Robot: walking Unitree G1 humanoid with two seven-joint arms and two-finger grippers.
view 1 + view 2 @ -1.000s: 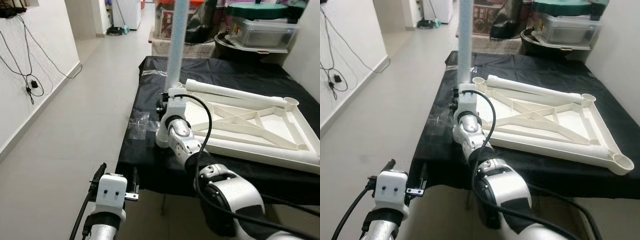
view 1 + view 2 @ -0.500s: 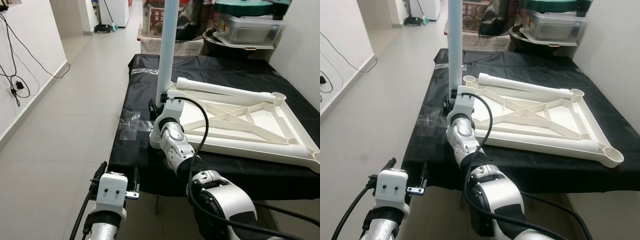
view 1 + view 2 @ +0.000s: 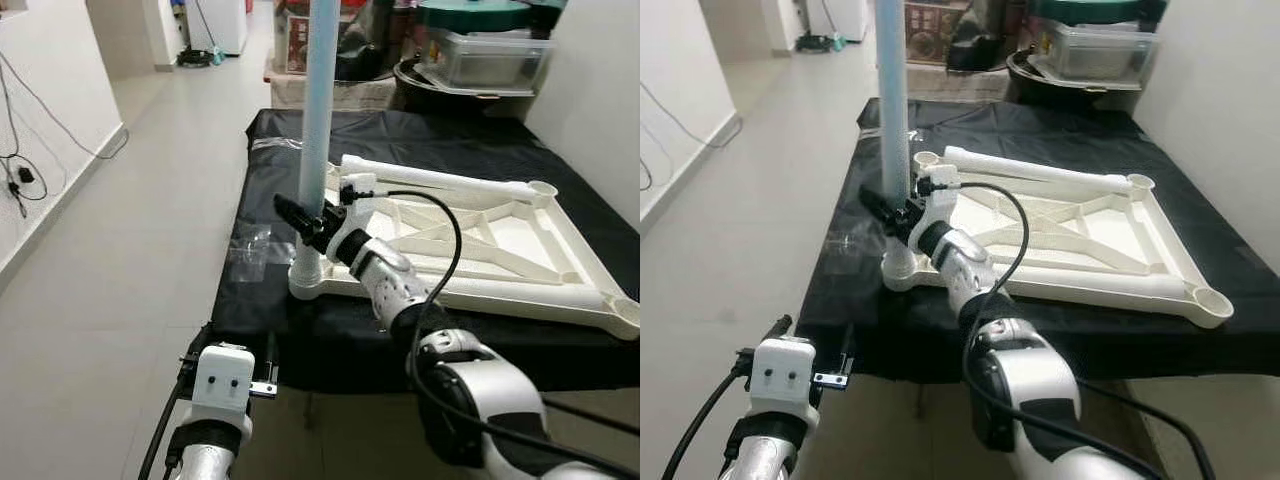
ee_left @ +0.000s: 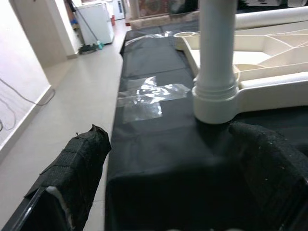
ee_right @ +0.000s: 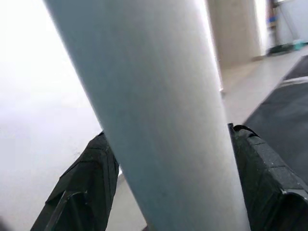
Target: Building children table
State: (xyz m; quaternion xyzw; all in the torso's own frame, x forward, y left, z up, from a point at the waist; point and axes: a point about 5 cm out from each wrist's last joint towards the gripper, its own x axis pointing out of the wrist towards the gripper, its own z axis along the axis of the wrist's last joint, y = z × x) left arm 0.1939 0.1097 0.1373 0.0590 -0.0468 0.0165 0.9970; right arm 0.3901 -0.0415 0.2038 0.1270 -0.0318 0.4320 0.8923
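Observation:
An upside-down white table top [image 3: 500, 235] lies on a black-covered table [image 3: 270, 330]. A pale blue leg [image 3: 318, 120] stands upright in the near-left corner socket [image 3: 305, 282]. My right gripper [image 3: 303, 218] is shut on the leg just above the socket. In the right wrist view the leg [image 5: 159, 110] lies between both black fingers [image 5: 94, 178]. My left gripper [image 4: 173, 192] hangs open at the table's front edge, facing the socket [image 4: 215, 103], with nothing between its fingers [image 4: 72, 168].
A patch of clear tape [image 3: 255, 245] lies on the cloth left of the socket. Plastic bins and boxes [image 3: 480, 55] crowd the far end. Tiled floor [image 3: 130, 230] runs along the left, with cables on the wall [image 3: 20, 170]. A white wall [image 3: 600, 100] is close on the right.
The camera has shifted. My right wrist has swung to the right of the leg, so the socket with the leg's foot now shows. The left arm has stayed still.

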